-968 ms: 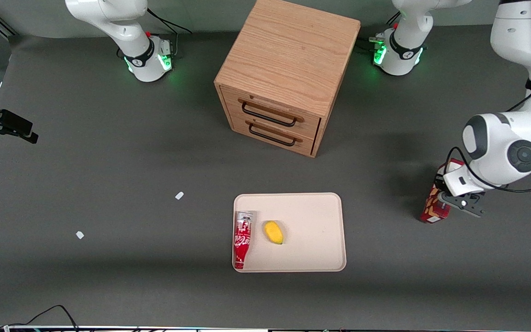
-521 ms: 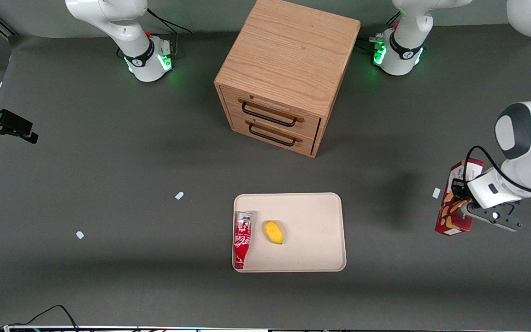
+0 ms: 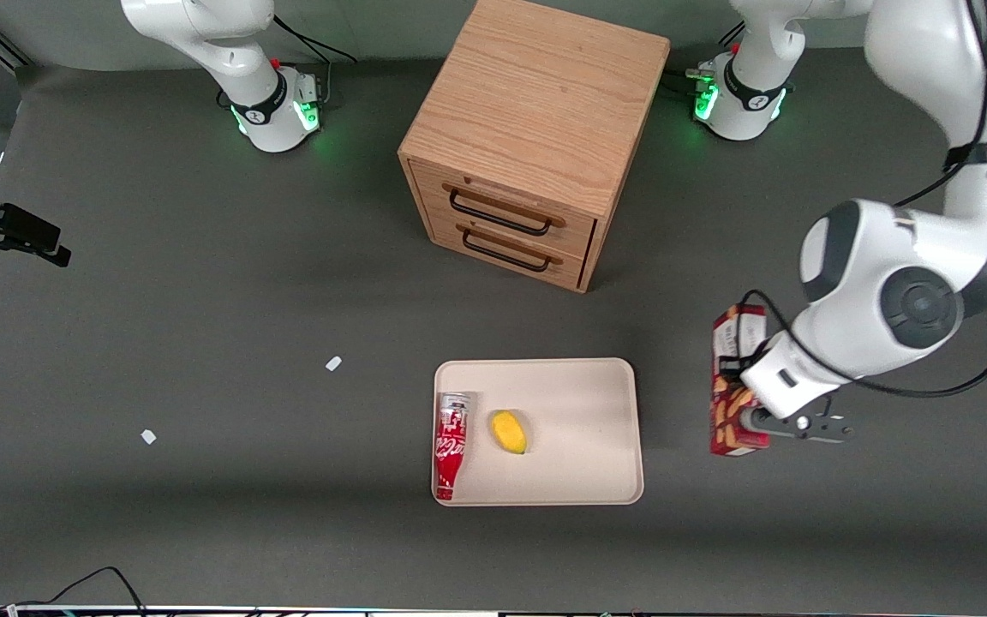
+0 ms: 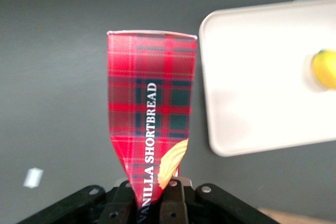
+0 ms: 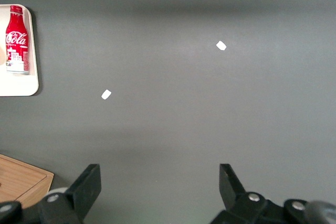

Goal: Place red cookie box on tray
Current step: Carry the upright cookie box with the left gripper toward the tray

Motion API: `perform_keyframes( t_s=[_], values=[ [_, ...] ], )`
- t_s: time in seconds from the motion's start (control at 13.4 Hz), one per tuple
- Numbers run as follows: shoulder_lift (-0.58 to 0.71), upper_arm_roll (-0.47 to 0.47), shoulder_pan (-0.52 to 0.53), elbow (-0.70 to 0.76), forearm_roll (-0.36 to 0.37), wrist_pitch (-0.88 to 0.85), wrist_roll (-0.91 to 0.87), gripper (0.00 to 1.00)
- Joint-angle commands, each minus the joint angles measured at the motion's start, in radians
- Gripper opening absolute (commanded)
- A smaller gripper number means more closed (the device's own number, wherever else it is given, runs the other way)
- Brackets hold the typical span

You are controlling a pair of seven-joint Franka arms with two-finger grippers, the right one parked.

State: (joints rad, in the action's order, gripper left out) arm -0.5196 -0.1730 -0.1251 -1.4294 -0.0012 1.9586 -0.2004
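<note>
My left arm's gripper (image 3: 757,403) is shut on the red cookie box (image 3: 730,386), a slim dark-red tartan carton with cookie pictures. It holds the box above the table beside the tray's edge toward the working arm's end. In the left wrist view the box (image 4: 151,108) sticks out from between the shut fingers (image 4: 173,200), pinched thin where they grip it. The cream-beige tray (image 3: 579,403) lies in the middle of the table, nearer to the front camera than the cabinet, and it also shows in the left wrist view (image 4: 252,87).
On the tray lie a red-and-white soda bottle-can (image 3: 451,444) and a yellow fruit (image 3: 509,431). A wooden two-drawer cabinet (image 3: 536,137) stands farther from the front camera. Small white scraps (image 3: 333,363) lie on the grey mat.
The gripper has carried the box from near the working arm's end of the table toward the tray. The box now hangs close beside the tray's edge.
</note>
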Motion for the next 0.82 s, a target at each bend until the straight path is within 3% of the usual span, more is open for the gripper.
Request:
perform_keyframes(
  t_s=[0.0,0.3,0.74],
  values=[
    [-0.137,-0.002,-0.048,0.164,-0.014,0.027,-0.14,0.0],
    [-0.293,0.001,-0.128,0.2,-0.013,0.219,-0.186,0.0],
    [-0.393,0.012,-0.173,0.264,0.0,0.223,-0.211,0.0]
  ],
)
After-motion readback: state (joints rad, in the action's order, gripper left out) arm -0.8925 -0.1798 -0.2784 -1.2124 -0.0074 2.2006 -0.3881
